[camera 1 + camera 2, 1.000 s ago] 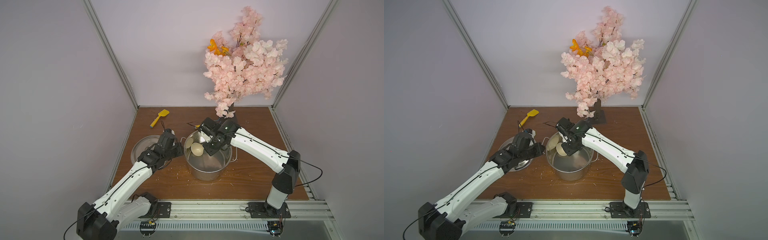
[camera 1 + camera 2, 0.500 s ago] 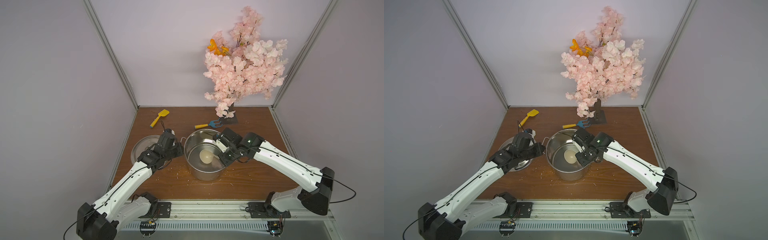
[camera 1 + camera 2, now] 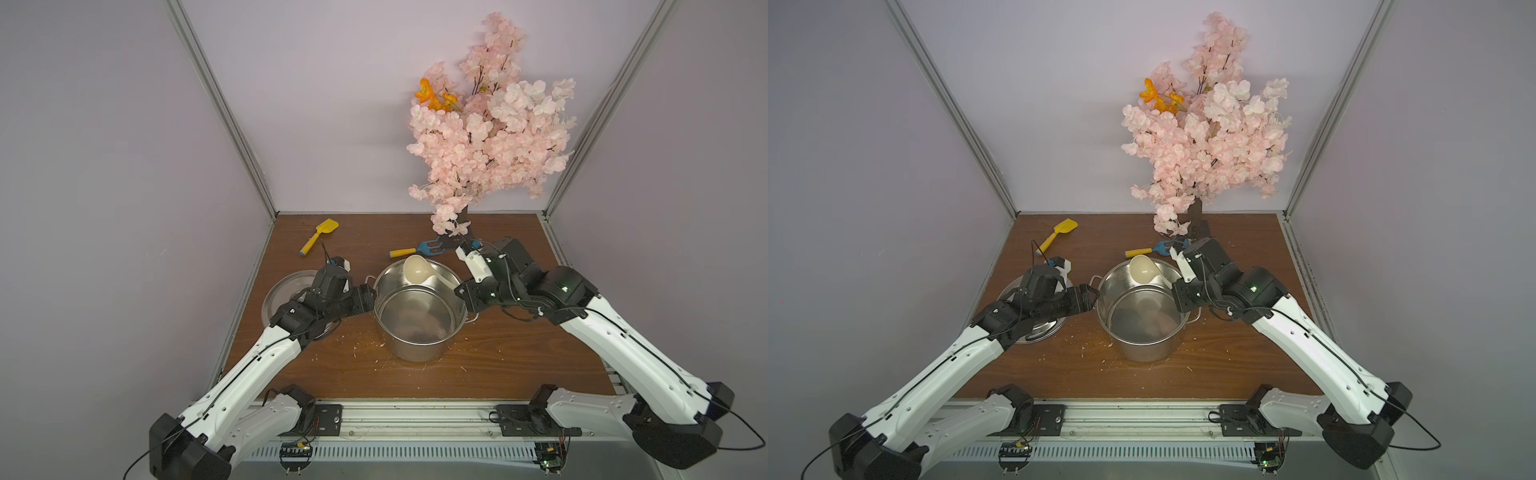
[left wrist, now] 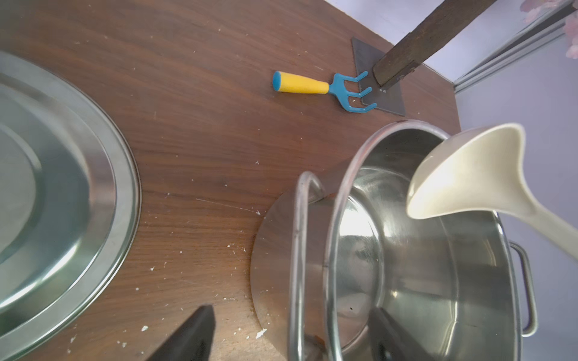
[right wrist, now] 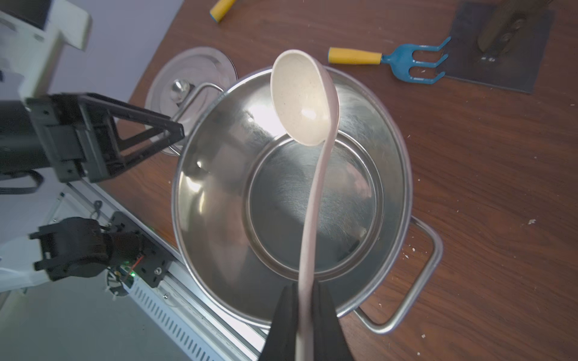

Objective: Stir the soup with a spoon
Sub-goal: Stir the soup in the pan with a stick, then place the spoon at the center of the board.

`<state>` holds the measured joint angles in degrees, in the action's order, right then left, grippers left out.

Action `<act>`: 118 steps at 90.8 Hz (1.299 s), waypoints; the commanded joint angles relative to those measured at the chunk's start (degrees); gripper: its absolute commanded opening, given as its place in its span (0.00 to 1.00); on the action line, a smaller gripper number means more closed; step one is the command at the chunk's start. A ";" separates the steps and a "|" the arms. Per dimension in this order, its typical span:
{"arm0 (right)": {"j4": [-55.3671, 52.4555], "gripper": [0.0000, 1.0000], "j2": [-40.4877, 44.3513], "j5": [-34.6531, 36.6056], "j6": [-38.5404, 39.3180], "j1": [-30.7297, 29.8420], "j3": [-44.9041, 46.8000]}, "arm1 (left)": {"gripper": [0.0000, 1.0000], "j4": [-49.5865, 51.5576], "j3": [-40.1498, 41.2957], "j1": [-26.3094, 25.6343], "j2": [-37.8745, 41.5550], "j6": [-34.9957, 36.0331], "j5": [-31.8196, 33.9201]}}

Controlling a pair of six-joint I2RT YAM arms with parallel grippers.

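The cream spoon (image 3: 417, 269) (image 3: 1143, 270) hangs tilted, its round bowl (image 5: 303, 100) above the far rim of the steel pot (image 3: 415, 345) (image 3: 1144, 349). My right gripper (image 5: 305, 286) (image 3: 459, 291) is shut on the spoon's slim handle, over the pot's right rim. My left gripper (image 4: 291, 309) (image 3: 370, 297) is open at the pot's left side. One finger stands outside over the table, the other inside the pot, with the loop handle and rim between them. No soup shows; the pot's bottom (image 5: 312, 193) is bare shiny steel.
The pot's lid (image 3: 286, 291) lies left of the pot, under my left arm. A yellow toy shovel (image 3: 320, 235) lies at the back left, a blue rake (image 3: 419, 249) just behind the pot. The pink blossom tree (image 3: 486, 137) rises at the back. White crumbs dot the table (image 3: 519, 353).
My right arm has drawn back to the right, and the spoon's bowl has risen from inside the pot to above its far rim. My left gripper has opened at the pot's handle.
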<state>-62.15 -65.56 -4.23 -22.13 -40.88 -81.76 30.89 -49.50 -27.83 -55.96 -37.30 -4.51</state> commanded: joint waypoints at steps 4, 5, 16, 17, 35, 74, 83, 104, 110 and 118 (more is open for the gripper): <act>3.84 0.00 6.06 -3.09 -2.81 2.93 1.60 | 0.88 1.64 -3.81 0.08 1.32 1.01 0.59; 4.17 0.00 6.54 -3.12 -3.04 3.23 1.91 | 0.88 1.81 -4.01 0.11 1.40 1.14 0.75; 9.85 0.00 12.55 -1.70 -6.74 6.64 6.67 | 0.95 3.33 -5.68 0.08 2.93 2.10 3.30; 10.47 0.00 13.08 -1.46 -7.16 6.84 7.30 | 0.95 3.49 -5.78 0.07 3.12 2.16 3.60; 17.89 0.00 24.01 6.53 -16.60 10.44 19.41 | 0.96 4.55 -6.03 0.11 7.36 2.16 9.08; 40.34 0.00 36.47 16.42 -30.93 14.08 49.99 | 0.97 4.53 -1.47 0.11 14.19 2.56 20.03; 49.49 0.00 34.23 10.98 -33.71 17.15 58.78 | 0.97 4.44 -0.09 0.25 14.09 2.37 21.81; 62.51 0.04 27.12 9.67 -34.33 21.30 70.88 | 0.97 4.26 2.85 0.48 15.36 2.43 26.32; 64.30 0.13 24.98 8.52 -34.47 22.17 72.57 | 0.97 4.18 3.77 0.50 15.74 2.58 27.28; 63.77 0.29 23.88 8.50 -34.45 22.59 73.39 | 0.97 4.17 4.99 0.63 16.41 2.29 28.54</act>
<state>-1.52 -40.10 5.58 -55.79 -18.92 -10.09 34.65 -45.76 -27.83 -40.62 -35.31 20.45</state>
